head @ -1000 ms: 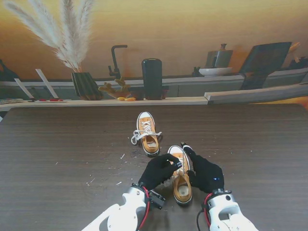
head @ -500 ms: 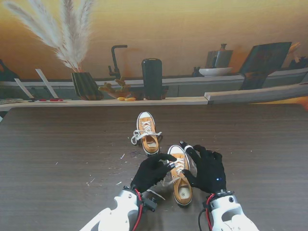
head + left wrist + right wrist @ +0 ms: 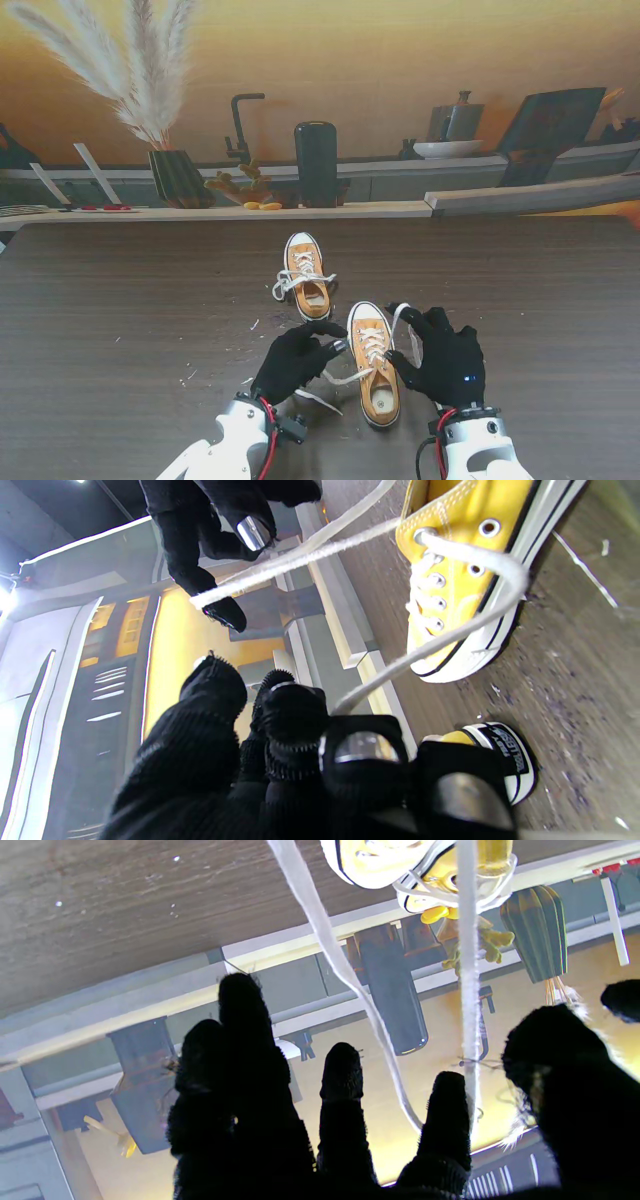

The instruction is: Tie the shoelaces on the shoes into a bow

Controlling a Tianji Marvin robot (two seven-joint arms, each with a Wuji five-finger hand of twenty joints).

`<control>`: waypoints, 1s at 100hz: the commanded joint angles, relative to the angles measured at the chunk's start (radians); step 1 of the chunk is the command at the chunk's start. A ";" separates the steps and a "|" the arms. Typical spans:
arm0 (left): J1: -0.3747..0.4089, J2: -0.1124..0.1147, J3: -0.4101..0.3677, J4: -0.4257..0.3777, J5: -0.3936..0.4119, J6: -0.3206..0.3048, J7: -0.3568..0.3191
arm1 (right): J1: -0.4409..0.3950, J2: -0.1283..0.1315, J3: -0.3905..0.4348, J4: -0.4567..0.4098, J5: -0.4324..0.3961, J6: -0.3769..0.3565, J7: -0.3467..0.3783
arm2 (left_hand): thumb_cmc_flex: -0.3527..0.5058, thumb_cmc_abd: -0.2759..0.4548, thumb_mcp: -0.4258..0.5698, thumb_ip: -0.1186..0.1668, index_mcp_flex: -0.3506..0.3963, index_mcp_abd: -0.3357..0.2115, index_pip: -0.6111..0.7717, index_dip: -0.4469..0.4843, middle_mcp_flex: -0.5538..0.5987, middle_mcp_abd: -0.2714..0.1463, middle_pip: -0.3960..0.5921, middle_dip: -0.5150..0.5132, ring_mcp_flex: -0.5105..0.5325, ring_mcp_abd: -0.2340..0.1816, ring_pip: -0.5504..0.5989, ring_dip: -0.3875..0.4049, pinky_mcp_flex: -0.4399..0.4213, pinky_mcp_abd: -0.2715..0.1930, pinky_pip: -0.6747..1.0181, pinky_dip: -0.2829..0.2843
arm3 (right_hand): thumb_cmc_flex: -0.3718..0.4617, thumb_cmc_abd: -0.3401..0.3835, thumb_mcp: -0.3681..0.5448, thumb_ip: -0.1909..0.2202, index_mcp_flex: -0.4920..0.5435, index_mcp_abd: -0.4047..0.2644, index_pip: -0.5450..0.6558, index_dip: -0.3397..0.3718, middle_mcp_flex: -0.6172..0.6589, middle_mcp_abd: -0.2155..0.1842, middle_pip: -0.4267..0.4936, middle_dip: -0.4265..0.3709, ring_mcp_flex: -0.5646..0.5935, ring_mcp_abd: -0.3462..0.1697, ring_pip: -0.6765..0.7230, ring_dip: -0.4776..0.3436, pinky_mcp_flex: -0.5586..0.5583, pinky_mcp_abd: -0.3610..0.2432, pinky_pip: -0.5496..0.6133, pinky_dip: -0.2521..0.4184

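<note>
Two yellow shoes sit on the dark wooden worktop (image 3: 120,300), one ahead of the other. The near shoe (image 3: 374,368) lies between my two hands, toe pointing away from me; the far shoe (image 3: 306,276) stands just beyond it and slightly to my left, its white laces already bunched into loops over the tongue and spilling off its left side.

My left hand (image 3: 296,360) sits just left of the near shoe, fingers curled closed around one white lace end (image 3: 343,378), which runs slack from the eyelets across to my fingertips; a loose bit of it trails on the wood nearer to me. In the left wrist view that same strand (image 3: 430,647) arcs from the top eyelet down into my closed fingers (image 3: 295,715).

My right hand (image 3: 448,362) sits just right of the shoe, thumb and forefinger apart at the second lace end (image 3: 405,322); that strand rises from the shoe up to my fingertips and loops over them. The right wrist view shows two white strands crossing in front of my fingers (image 3: 345,1075), the other three fingers spread apart.

Along the far edge I count one vase of pampas grass (image 3: 178,176) and one dark cylinder (image 3: 316,163).
</note>
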 commanded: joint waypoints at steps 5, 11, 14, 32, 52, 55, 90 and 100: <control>0.014 0.007 -0.009 -0.021 0.009 0.009 -0.012 | 0.006 -0.014 -0.005 0.006 0.048 -0.042 0.001 | -0.024 -0.009 0.022 0.012 -0.001 0.009 -0.009 -0.017 0.000 0.008 0.002 0.010 0.038 -0.009 0.014 -0.010 0.026 -0.041 0.197 -0.014 | -0.011 -0.028 0.037 0.003 -0.049 0.057 0.026 -0.014 0.142 -0.038 0.047 0.023 0.161 0.063 0.094 -0.032 0.069 -0.091 0.174 0.066; 0.018 0.008 -0.013 -0.026 0.010 0.010 -0.013 | 0.012 -0.020 -0.006 0.016 0.085 -0.085 -0.011 | -0.022 -0.011 0.023 0.012 0.003 0.009 -0.007 -0.016 0.001 0.008 0.003 0.010 0.038 -0.009 0.014 -0.010 0.026 -0.040 0.198 -0.014 | -0.002 -0.025 0.056 0.006 -0.055 0.124 0.015 -0.021 0.223 -0.047 0.010 -0.009 0.167 0.063 0.112 -0.042 0.103 -0.083 0.166 0.055; 0.020 0.008 -0.015 -0.028 0.010 0.010 -0.013 | 0.016 -0.025 -0.008 0.024 0.105 -0.106 -0.020 | -0.023 -0.011 0.023 0.012 0.003 0.010 -0.007 -0.015 0.002 0.008 0.003 0.010 0.038 -0.009 0.014 -0.010 0.026 -0.040 0.199 -0.013 | 0.007 -0.029 0.068 0.008 -0.054 0.139 0.021 -0.020 0.247 -0.044 -0.014 -0.028 0.164 0.069 0.115 -0.047 0.103 -0.077 0.157 0.048; 0.031 0.012 -0.028 -0.046 0.023 0.016 -0.018 | 0.025 -0.041 -0.006 0.043 0.200 -0.194 -0.025 | -0.020 -0.014 0.025 0.012 0.007 0.011 -0.006 -0.014 0.004 0.007 0.003 0.010 0.038 -0.009 0.014 -0.010 0.026 -0.040 0.200 -0.013 | 0.022 -0.030 0.108 0.012 -0.042 0.225 0.059 -0.006 0.308 -0.033 -0.263 -0.246 0.052 0.055 0.102 0.056 0.076 -0.060 -0.016 -0.072; 0.045 0.016 -0.042 -0.072 0.039 0.020 -0.016 | 0.052 -0.070 -0.018 0.090 0.296 -0.281 -0.089 | -0.018 -0.017 0.026 0.011 0.014 0.013 -0.001 -0.014 0.011 0.005 0.005 0.011 0.038 -0.012 0.018 -0.008 0.027 -0.042 0.204 -0.012 | 0.028 -0.044 0.153 0.014 0.023 0.238 0.078 0.017 0.349 -0.030 -0.418 -0.454 -0.062 0.011 0.061 0.257 0.047 -0.071 -0.174 -0.239; 0.046 0.016 -0.044 -0.074 0.041 0.021 -0.017 | 0.057 -0.077 -0.020 0.098 0.323 -0.309 -0.101 | -0.018 -0.018 0.026 0.011 0.014 0.013 -0.001 -0.014 0.011 0.005 0.004 0.011 0.038 -0.012 0.018 -0.008 0.027 -0.042 0.204 -0.012 | 0.037 -0.048 0.164 0.016 0.035 0.237 0.081 0.022 0.350 -0.033 -0.443 -0.476 -0.087 0.010 0.044 0.266 0.024 -0.070 -0.202 -0.266; 0.055 0.020 -0.057 -0.092 0.047 0.023 -0.025 | 0.095 -0.150 -0.041 0.149 0.692 -0.568 -0.097 | -0.013 -0.021 0.027 0.010 0.020 0.011 0.005 -0.014 0.013 0.005 0.005 0.010 0.038 -0.011 0.019 -0.007 0.027 -0.041 0.205 -0.011 | 0.084 -0.105 0.249 0.019 0.358 0.191 0.101 0.076 0.506 -0.035 -0.569 -0.547 -0.084 0.026 0.030 0.287 -0.005 -0.073 -0.230 -0.430; 0.059 0.024 -0.070 -0.105 0.060 0.020 -0.030 | 0.094 -0.161 -0.051 0.138 0.823 -0.595 -0.061 | -0.009 -0.024 0.027 0.010 0.023 0.010 0.008 -0.014 0.016 0.005 0.005 0.010 0.038 -0.011 0.020 -0.006 0.027 -0.041 0.205 -0.010 | 0.121 -0.152 0.266 -0.020 0.543 0.240 0.110 0.043 0.586 -0.027 -0.568 -0.552 -0.047 0.052 0.056 0.297 0.022 -0.042 -0.215 -0.453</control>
